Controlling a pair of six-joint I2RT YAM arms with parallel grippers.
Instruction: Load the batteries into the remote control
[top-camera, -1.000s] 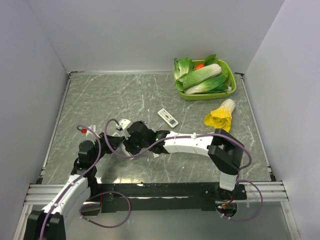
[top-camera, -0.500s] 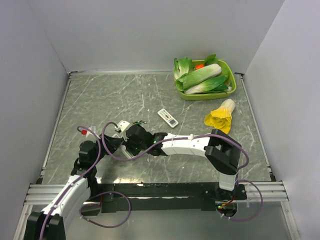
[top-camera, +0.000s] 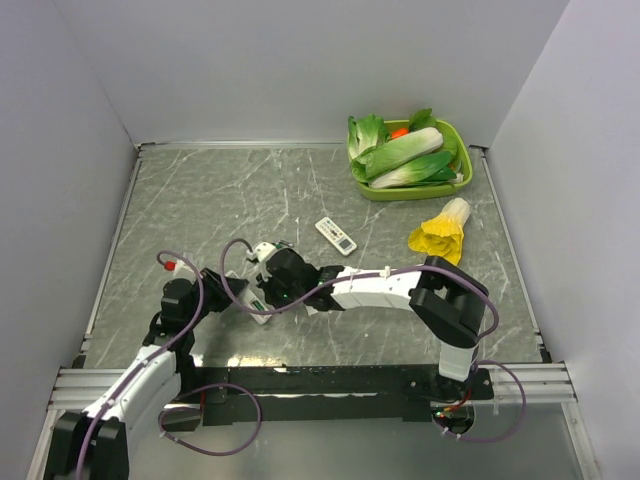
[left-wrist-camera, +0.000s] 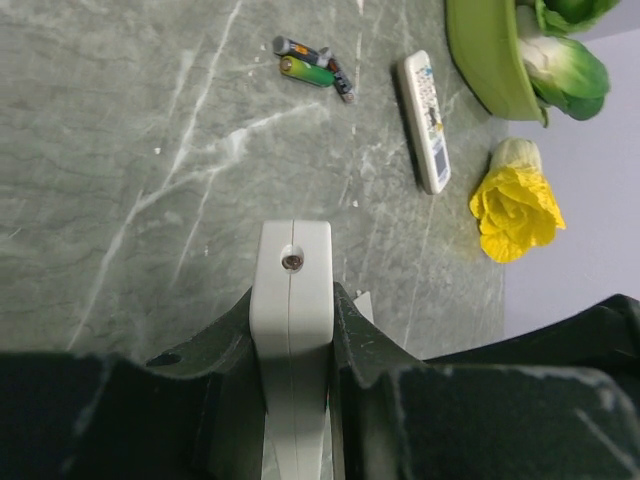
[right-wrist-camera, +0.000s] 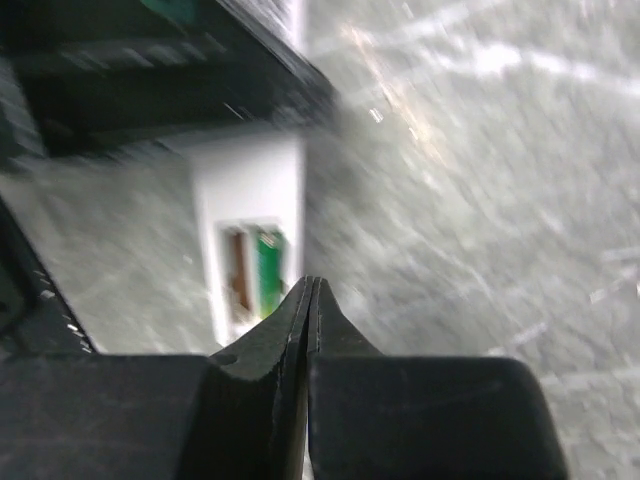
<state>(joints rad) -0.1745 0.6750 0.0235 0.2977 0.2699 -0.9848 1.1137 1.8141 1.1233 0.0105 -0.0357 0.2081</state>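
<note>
Seemingly the seating step: press the green battery (right-wrist-camera: 268, 272) flat into its slot in the remote control (right-wrist-camera: 250, 190) with the pinched tip of the right gripper (right-wrist-camera: 309, 292), pushing straight down rather than sideways to avoid springing it out against the contact. Hold the remote control level and steady in the left gripper (left-wrist-camera: 292, 322), compartment facing up. After that, fetch the second battery (left-wrist-camera: 306, 72) and match its polarity to the empty slot alongside the first.

Slim, narrow white remote control, rear cover off, two thin slots exposed: one filled with green, the neighbouring one showing only a brownish floor; too blurred to read the contacts. Clamped by its front and back faces in the left gripper, closed snugly on it. Right gripper pinched fully together with nothing between, tip just over the open compartment of the remote control. Second battery lying on the table (left-wrist-camera: 120, 160) well beyond the remote control's far end, beside two darker small cylinders (left-wrist-camera: 300, 46); a wider remote (left-wrist-camera: 424, 120) further to the right of those, well apart from the remote control
</note>
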